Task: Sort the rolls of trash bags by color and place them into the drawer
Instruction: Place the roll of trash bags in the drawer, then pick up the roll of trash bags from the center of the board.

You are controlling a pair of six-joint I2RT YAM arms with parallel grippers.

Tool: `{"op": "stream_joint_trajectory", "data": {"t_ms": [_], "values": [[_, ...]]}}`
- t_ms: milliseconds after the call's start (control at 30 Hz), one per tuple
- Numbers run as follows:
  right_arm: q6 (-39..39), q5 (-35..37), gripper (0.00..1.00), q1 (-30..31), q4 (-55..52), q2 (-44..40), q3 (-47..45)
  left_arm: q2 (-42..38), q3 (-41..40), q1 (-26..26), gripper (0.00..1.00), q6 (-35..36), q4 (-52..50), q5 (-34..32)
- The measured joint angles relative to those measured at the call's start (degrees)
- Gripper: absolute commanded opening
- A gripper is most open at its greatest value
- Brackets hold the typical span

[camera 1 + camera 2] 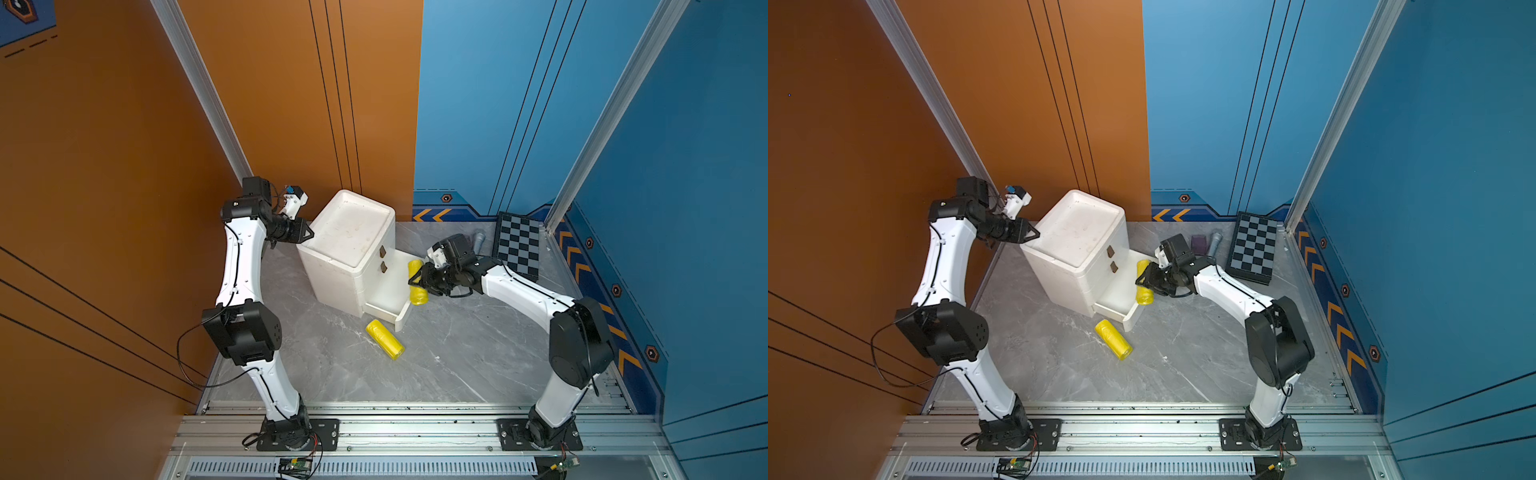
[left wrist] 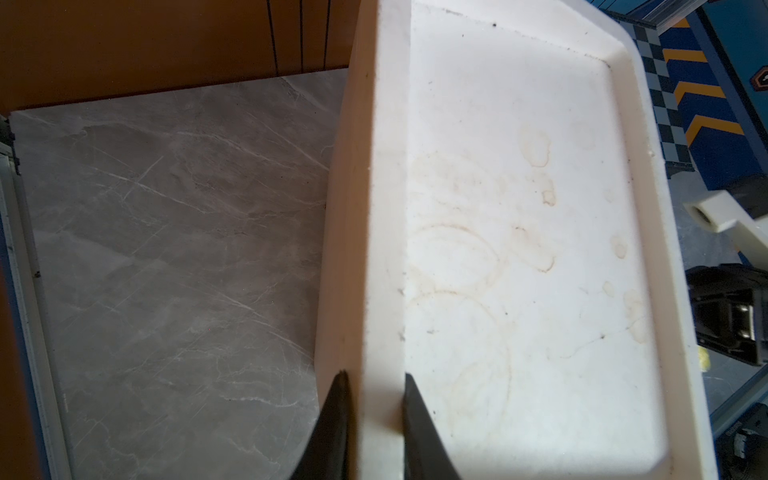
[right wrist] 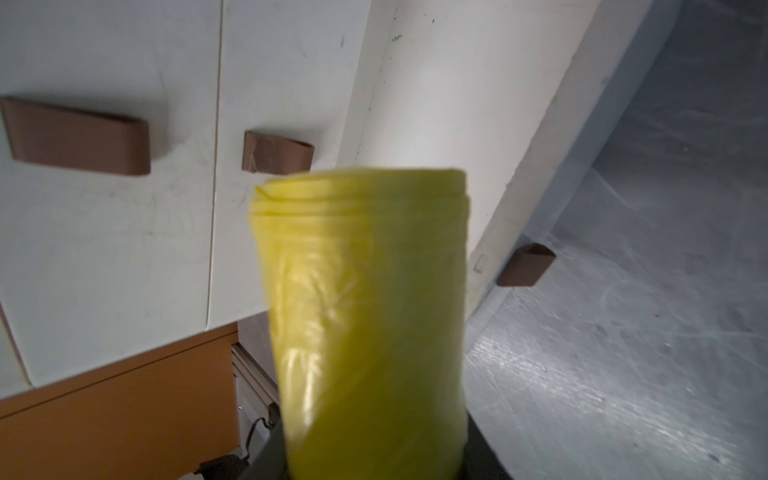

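Leaving the spare yellow roll lying on the desk nearest the arm bases, just beside the front corner of the open bottom drawer, well apart from both arms.

Holding the other yellow roll in the right gripper, jaws partly closed around its middle, carrying it low at the drawer's side wall nearer the right arm. Seeming to be in the placing step, with neither yellow roll inside yet.

Doing it well, by this reading:
- bringing the roll fully past that wall and over the bare drawer floor;
- laying it lengthwise toward one side, keeping room for its twin;
- lowering before letting go, guarding against rolling.

Watching the drawer's brown handle and the two handles above while turning the wrist.

Further back, clamping the raised rim of the white cabinet with the left gripper, jaws pinched tight on either side of the rim, apparently steadying it. Worth keeping that hold while placing.

Noting, farthest off by the back wall, a chessboard, a grey tube and a small purple box, all well apart from the drawer and blocking nothing.

Seeing no pink or green rolls on the desk. Possibly lying behind the shut upper drawers, though not checkable from here.
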Motion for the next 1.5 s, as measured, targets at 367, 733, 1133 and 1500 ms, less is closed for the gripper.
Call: {"op": "stream_joint_trajectory", "data": {"t_ms": [367,733,1133,1500], "values": [[16.98,3.37,0.45,2.8,8.7,13.05,9.73,0.0,0.0,0.02,0.0,0.0,0.0,0.0],[19.04,8.57,0.74,5.57,5.55,16.41,13.92,0.0,0.0,0.13,0.0,0.02,-0.09,0.07],[-0.85,15.43,0.7,7.91,-5.75,6.08,13.73,0.0,0.0,0.33,0.0,0.02,-0.17,0.44],[-25.29,22.97,0.71,22.95,-19.58,-0.28,6.25,0.0,0.0,0.33,0.0,-0.02,-0.17,0.46]]}}
